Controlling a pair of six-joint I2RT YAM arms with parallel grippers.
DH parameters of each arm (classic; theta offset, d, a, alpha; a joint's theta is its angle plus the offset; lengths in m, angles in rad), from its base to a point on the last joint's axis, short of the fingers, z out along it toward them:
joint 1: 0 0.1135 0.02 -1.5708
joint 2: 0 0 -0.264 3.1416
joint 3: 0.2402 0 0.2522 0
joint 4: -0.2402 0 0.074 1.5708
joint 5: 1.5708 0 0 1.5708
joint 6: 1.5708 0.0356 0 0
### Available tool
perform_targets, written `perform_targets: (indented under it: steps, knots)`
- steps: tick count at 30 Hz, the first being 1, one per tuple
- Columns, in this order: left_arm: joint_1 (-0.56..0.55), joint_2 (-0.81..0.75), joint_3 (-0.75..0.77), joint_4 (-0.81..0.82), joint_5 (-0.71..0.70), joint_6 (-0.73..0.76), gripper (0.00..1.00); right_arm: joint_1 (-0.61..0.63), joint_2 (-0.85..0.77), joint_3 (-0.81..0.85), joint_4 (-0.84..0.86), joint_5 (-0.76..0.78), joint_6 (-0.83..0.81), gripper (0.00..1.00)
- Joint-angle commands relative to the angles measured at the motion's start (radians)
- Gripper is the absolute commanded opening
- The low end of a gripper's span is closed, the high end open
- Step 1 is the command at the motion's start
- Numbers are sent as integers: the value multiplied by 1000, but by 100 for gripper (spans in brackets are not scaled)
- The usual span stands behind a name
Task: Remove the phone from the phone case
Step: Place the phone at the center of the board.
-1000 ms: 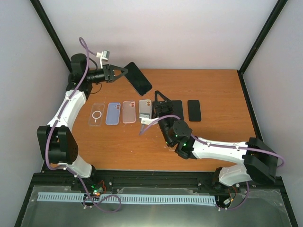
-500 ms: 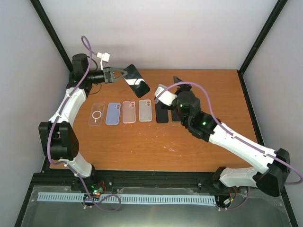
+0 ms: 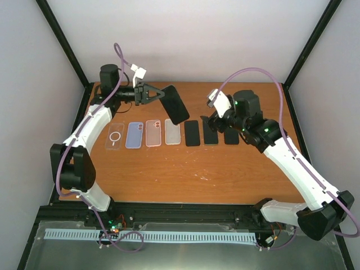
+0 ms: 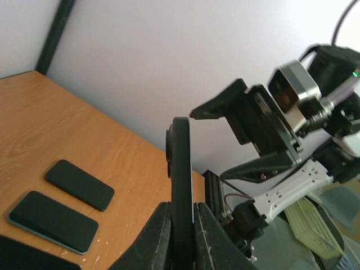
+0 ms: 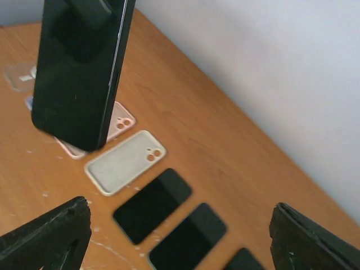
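Observation:
My left gripper is shut on the upper end of a black phone and holds it in the air above the back of the table, tilted down to the right. In the left wrist view the phone stands edge-on between the jaws of that gripper; I cannot tell its case from the phone. My right gripper hangs open to its right, empty and facing it. In the right wrist view the phone fills the upper left, beyond the wide-open right gripper.
A row lies on the wooden table: a clear case, a blue case, a pink case, a whitish case, then three bare black phones. Black frame posts stand at the corners.
The left arm has carried the held phone to the right. The right arm has swung a little to the right, now facing the phone.

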Motion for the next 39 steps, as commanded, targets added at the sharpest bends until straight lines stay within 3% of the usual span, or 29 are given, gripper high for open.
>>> perform_targets:
  steps: [1, 13, 19, 26, 30, 32, 35, 38, 39]
  knots:
    - [-70, -5, 37, 20, 53, 87, 0, -68, 4, 47, -99, -294, 173, 84]
    - [-219, -2, 55, 40, 42, 99, 1, -176, 25, 36, -72, -594, 370, 75]
    - [-242, 7, 50, 102, 35, 45, 1, -178, 34, 9, -41, -713, 411, 65]
    - [-269, 19, 56, 123, 33, 27, 1, -178, 43, -3, -19, -754, 431, 35]
    - [-272, 24, 56, 148, 33, 3, 0, -178, 55, -5, -19, -776, 441, 29]
    - [-272, 25, 56, 150, 32, 0, 0, -179, 56, -6, -19, -779, 442, 16]
    - [-272, 23, 53, 150, 28, 0, 0, -197, 59, -9, -13, -792, 462, 4]
    - [-272, 20, 52, 145, 14, -2, 2, -240, 65, -15, -1, -830, 492, 3]
    - [-272, 19, 53, 141, 4, -1, 11, -255, 66, -16, 3, -840, 502, 3]
